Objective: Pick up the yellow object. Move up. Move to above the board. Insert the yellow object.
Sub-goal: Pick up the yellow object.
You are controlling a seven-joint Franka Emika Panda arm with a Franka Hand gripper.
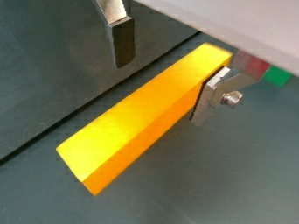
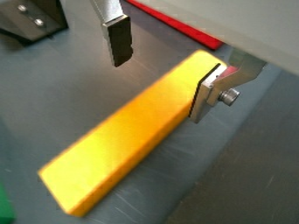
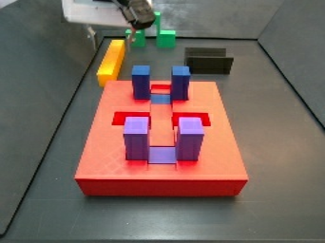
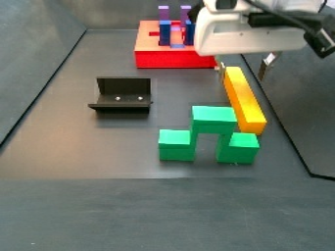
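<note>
The board (image 3: 114,161) is lying flat on the floor, with purple posts (image 3: 135,139) and blue posts (image 3: 141,81) standing in its recesses. The yellow object (image 2: 128,134) is a long, plain bar, lying on the dark floor between the board and the green block (image 4: 207,133). The gripper (image 2: 163,66) is hanging over the middle of the bar with its jaws apart, one finger (image 2: 117,39) on each side, grasping nothing.

Even, soft light falls from above; my fingers (image 1: 121,39) cast only a faint shadow on the dark worktop (image 1: 47,79). The yellow object (image 2: 128,140) glows brightest toward its ends, and both wrist views are slightly soft and grainy.
</note>
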